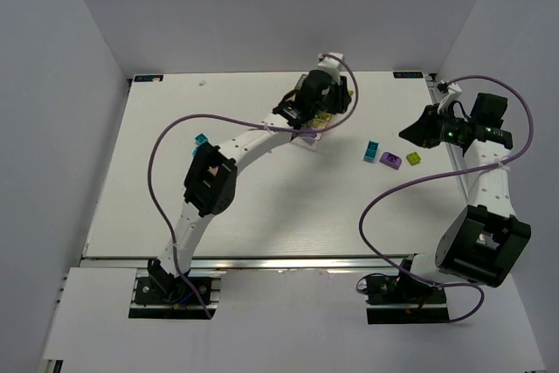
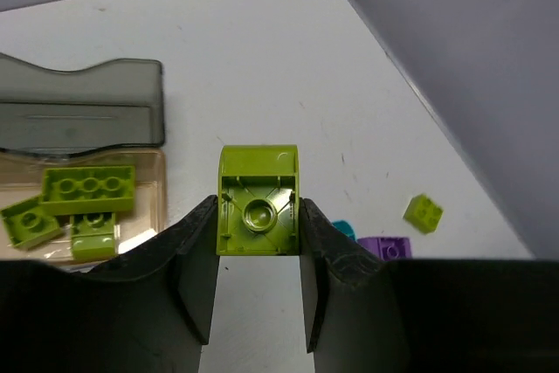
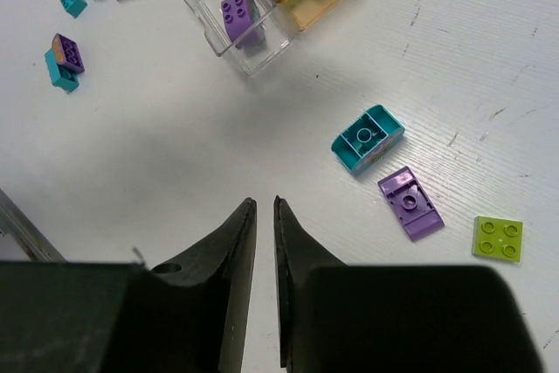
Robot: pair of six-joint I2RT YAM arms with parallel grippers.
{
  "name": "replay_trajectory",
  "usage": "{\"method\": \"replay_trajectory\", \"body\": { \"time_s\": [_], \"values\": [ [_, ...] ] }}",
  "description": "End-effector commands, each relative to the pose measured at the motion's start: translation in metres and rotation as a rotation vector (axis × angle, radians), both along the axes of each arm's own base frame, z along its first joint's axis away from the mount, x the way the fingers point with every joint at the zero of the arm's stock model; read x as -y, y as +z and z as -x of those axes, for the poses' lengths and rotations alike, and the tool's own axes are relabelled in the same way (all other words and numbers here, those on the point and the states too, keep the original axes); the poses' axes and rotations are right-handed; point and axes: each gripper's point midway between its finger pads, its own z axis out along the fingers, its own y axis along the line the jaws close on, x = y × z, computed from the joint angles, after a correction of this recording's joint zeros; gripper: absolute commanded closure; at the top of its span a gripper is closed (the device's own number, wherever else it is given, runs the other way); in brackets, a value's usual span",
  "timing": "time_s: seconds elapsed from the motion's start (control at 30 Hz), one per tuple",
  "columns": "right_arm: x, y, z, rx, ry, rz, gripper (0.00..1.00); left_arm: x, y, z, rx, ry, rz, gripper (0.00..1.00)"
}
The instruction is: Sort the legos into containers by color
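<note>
My left gripper (image 2: 258,220) has its jaws clenched on a lime green curved plastic brick (image 2: 258,185). The brick's hollow underside faces the wrist camera, and it is held over the white worktop (image 2: 262,67) just beside the clear three-compartment plastic tray (image 2: 87,120). The tray's amber-tinted compartment (image 2: 150,220) holds three lime bricks (image 2: 87,189), so I judge this one belongs there. My right gripper (image 3: 265,216) hovers with jaws almost pressed together, grasping nothing. It is near a loose teal curved brick (image 3: 367,139), a purple flat plate (image 3: 410,203) and a lime square brick (image 3: 498,238), all unsorted.
</note>
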Motion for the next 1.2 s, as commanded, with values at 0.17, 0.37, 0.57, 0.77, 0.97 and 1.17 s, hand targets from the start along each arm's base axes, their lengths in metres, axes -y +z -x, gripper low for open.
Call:
{"method": "replay_trajectory", "body": {
  "time_s": [0.17,0.37,0.57,0.77,0.97,1.17],
  "values": [
    [0.001,0.009,0.0,0.024,-0.007,0.007,0.81,-0.103,0.007,-0.051,-0.412,0.319,0.213,1.0],
    [0.002,0.008,-0.003,0.014,-0.011,0.004,0.8,-0.129,-0.013,-0.076,-0.539,0.341,0.328,1.0],
    [0.005,0.004,-0.003,0.008,-0.019,0.023,0.74,-0.133,-0.029,-0.094,-0.564,0.342,0.374,1.0],
    [0.007,-0.002,-0.004,-0.014,-0.029,0.034,0.69,-0.125,-0.049,-0.095,-0.61,0.322,0.385,1.0],
    [0.009,-0.007,-0.005,-0.028,-0.035,0.038,0.65,-0.128,-0.063,-0.094,-0.625,0.342,0.36,0.73],
    [0.008,-0.009,-0.005,-0.037,-0.024,0.063,0.47,-0.129,-0.051,-0.095,-0.602,0.338,0.374,0.5]
  ]
}}
